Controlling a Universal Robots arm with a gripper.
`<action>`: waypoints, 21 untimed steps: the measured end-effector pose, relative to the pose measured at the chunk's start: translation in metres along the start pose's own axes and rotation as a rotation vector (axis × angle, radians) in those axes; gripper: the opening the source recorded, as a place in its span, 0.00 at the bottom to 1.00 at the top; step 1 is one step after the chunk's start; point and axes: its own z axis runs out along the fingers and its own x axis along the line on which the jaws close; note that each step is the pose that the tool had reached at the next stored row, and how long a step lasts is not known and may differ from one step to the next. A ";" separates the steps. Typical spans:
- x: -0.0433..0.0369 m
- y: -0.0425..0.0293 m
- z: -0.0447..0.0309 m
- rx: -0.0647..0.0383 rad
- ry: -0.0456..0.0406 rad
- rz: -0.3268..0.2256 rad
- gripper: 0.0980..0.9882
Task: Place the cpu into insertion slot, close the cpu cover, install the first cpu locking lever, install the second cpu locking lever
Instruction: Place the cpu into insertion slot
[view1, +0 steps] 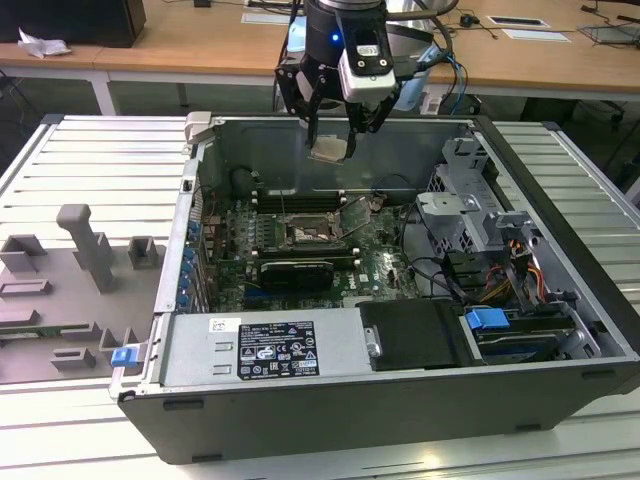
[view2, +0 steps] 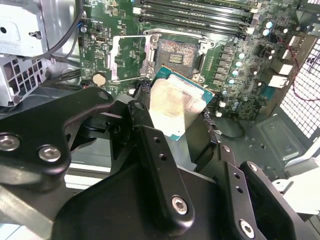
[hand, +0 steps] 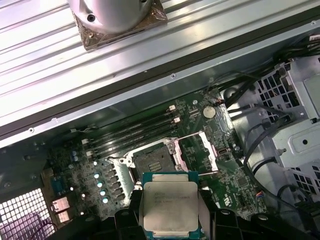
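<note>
Silver-topped cpu (hand: 168, 210) pinched by the tool (view1: 332, 145), above the insertion slot (hand: 151, 159) inside the case (view1: 400, 420); cpu cover (view2: 149, 59) apparently open.

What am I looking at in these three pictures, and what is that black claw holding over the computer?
One robot arm with a black gripper works over an open computer case, which lies on a slatted metal table. The exterior view comes from a camera off the arm and looks into the case. Both wrist views come from cameras riding on the arm and look down along the gripper. The gripper is shut on the cpu, a flat silver-topped chip, and holds it in the air above the green board. The slot below it is bare, and its cover is swung open beside it. Grey fixtures sit on the table at the exterior view's left.
</note>
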 end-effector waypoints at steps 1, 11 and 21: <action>0.0000 0.0000 0.0000 0.000 -0.0003 0.003 0.48; 0.0000 0.0000 0.0001 -0.001 -0.0028 0.031 0.48; 0.0000 0.0000 0.0001 -0.001 -0.0059 0.066 0.48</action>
